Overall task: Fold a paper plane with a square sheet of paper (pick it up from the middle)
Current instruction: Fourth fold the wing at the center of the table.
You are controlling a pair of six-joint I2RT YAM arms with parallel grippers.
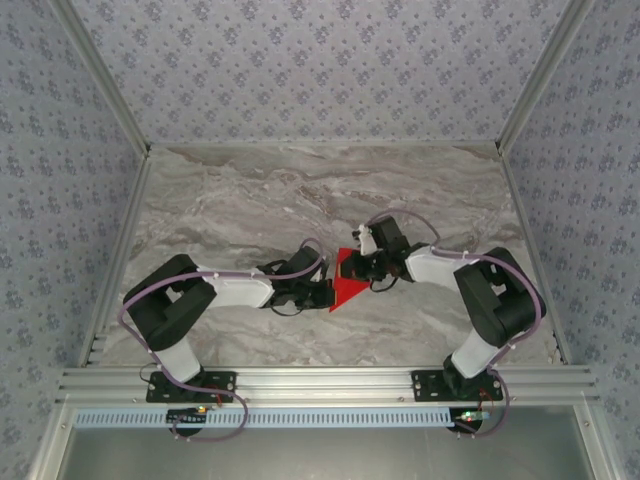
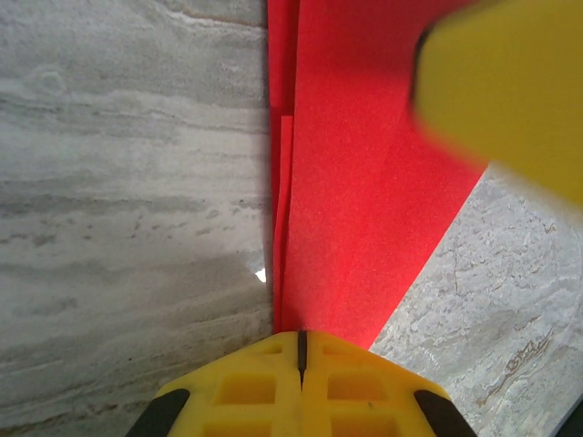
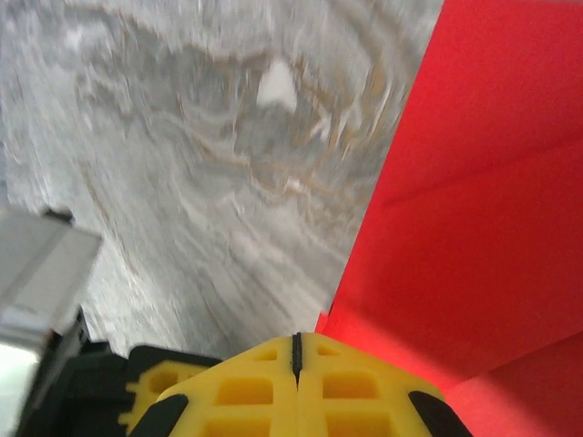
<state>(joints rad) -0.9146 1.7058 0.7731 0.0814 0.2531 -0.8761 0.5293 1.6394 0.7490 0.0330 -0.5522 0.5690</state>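
The square sheet of paper (image 1: 348, 288) is bright red and folded into a layered, pointed shape, flat on the marble table between my two grippers. My left gripper (image 1: 326, 293) is shut, its yellow tips (image 2: 301, 335) resting at the narrow end of the paper (image 2: 364, 182), whose stacked edges run along the left side. My right gripper (image 1: 368, 268) is also shut; its tips (image 3: 296, 337) sit at an edge of the paper (image 3: 483, 182), which shows a diagonal crease. A blurred yellow finger (image 2: 510, 91) of the right gripper hangs over the paper. Whether either gripper pinches the paper is not clear.
The grey marble table (image 1: 250, 200) stretches bare behind and to both sides of the paper. Patterned walls (image 1: 320, 70) close it in at the back and sides. An aluminium rail (image 1: 320, 380) with both arm bases runs along the near edge.
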